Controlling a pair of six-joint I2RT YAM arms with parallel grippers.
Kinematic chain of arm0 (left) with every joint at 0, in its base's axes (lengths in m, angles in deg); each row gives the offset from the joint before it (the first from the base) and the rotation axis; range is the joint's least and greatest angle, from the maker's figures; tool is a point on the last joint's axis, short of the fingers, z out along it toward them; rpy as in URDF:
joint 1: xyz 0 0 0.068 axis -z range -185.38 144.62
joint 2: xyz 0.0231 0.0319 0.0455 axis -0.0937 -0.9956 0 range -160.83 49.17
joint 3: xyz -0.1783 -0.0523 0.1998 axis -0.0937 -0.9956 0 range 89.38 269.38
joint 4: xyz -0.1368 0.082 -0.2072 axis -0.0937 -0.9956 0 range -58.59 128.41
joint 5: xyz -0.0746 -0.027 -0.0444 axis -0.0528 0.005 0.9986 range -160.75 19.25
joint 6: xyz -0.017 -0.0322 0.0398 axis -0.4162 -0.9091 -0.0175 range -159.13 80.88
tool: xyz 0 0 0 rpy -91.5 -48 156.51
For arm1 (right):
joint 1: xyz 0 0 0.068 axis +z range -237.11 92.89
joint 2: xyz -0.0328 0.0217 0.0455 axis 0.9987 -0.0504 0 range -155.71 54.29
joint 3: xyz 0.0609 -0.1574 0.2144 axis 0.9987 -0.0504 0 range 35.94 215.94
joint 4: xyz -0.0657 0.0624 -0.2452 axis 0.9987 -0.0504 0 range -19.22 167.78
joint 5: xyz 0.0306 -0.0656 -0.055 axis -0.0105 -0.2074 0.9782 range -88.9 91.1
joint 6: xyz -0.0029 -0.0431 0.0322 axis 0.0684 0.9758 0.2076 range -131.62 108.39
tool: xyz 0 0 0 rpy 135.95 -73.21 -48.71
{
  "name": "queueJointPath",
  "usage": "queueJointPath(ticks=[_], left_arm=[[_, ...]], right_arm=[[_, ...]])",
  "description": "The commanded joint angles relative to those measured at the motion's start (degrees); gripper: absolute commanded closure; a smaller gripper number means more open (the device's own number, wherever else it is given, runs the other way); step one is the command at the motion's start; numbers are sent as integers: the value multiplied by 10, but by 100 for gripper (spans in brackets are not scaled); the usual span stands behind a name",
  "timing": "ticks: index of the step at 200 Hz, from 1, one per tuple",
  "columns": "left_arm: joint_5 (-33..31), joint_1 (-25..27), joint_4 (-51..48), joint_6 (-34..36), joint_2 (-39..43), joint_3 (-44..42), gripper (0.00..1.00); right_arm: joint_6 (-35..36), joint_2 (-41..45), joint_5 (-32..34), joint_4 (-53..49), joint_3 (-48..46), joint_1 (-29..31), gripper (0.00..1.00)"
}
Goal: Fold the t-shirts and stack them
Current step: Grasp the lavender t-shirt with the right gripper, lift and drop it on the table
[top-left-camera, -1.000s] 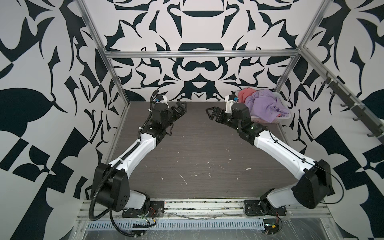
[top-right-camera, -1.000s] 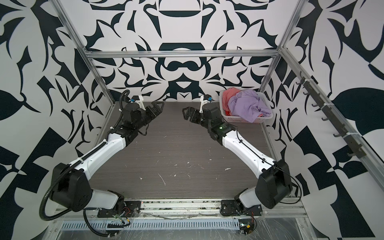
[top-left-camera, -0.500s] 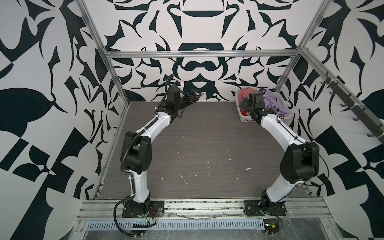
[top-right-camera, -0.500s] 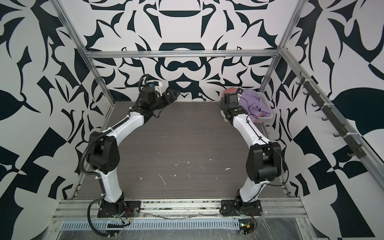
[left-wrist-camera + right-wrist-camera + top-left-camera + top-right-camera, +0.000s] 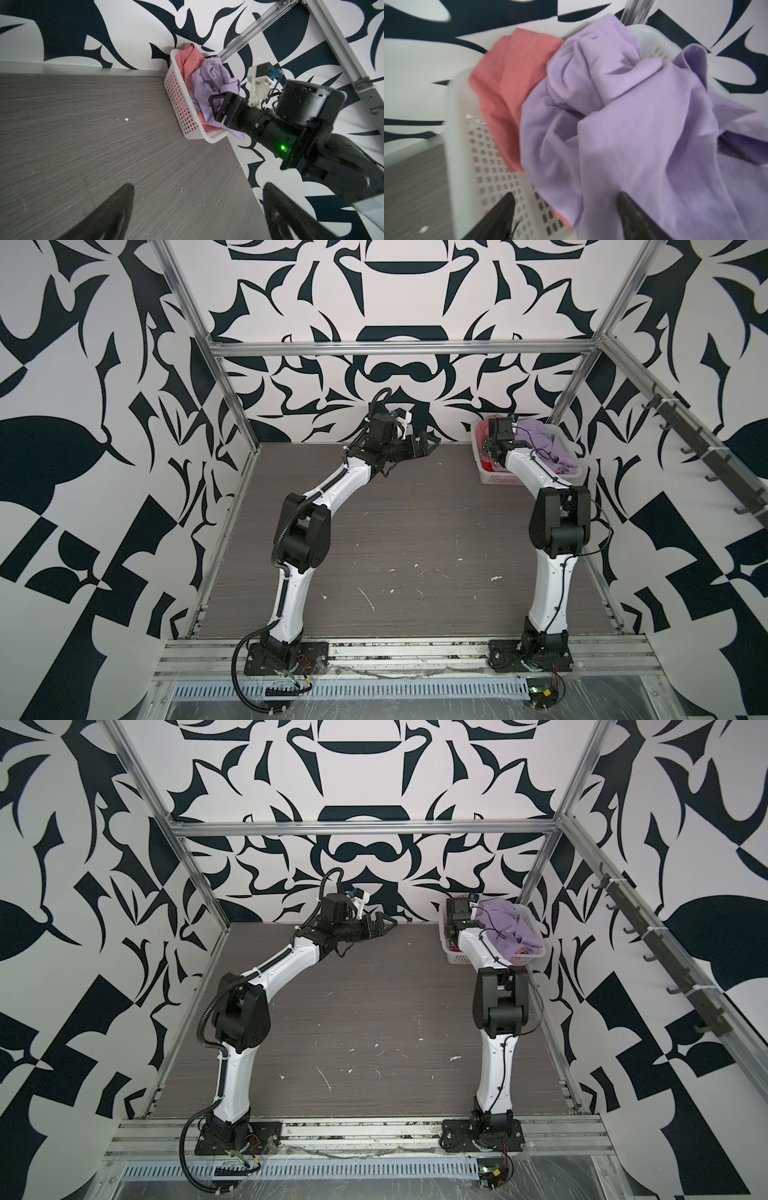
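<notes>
The t-shirts lie crumpled in a white perforated basket (image 5: 492, 477) (image 5: 457, 957) at the back right corner. A lavender one (image 5: 548, 443) (image 5: 513, 923) (image 5: 209, 83) (image 5: 623, 124) is on top. A salmon-pink one (image 5: 189, 62) (image 5: 508, 72) lies beside it, and red shows through the basket holes. My right gripper (image 5: 564, 195) (image 5: 217, 108) is at the basket's left end. Its jaws stand apart, both inside the basket wall, at a lavender fold. My left gripper (image 5: 428, 443) (image 5: 388, 923) (image 5: 198, 185) hangs open over the back middle of the table, nothing between its fingers.
The dark wood-grain table (image 5: 395, 531) carries small white flecks. Aluminium frame posts (image 5: 573, 381) stand at the back corners, close to the basket. A rail of hooks (image 5: 685, 439) runs along the right wall.
Both arms swung to the right. The right gripper reached the basket and its jaws narrowed around the lavender cloth. The left gripper moved to the back middle, still open.
</notes>
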Motion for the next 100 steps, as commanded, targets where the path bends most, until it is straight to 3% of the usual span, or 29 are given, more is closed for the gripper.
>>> queueJointPath(ticks=[1, 37, 57, 100], left_arm=[[-22, -8, -26, 25, 19, -3, 1], [-24, -6, -31, 32, 18, 1, 1], [-24, -5, -36, 35, 19, 2, 1], [-31, -5, -25, 34, 47, -35, 1]], right_arm=[[-2, 0, 45, -32, 41, -6, 33], [-21, -17, 68, -66, 68, -8, 71], [-25, -7, 70, -72, 66, -7, 99], [-28, 60, 44, -68, 57, -7, 100]])
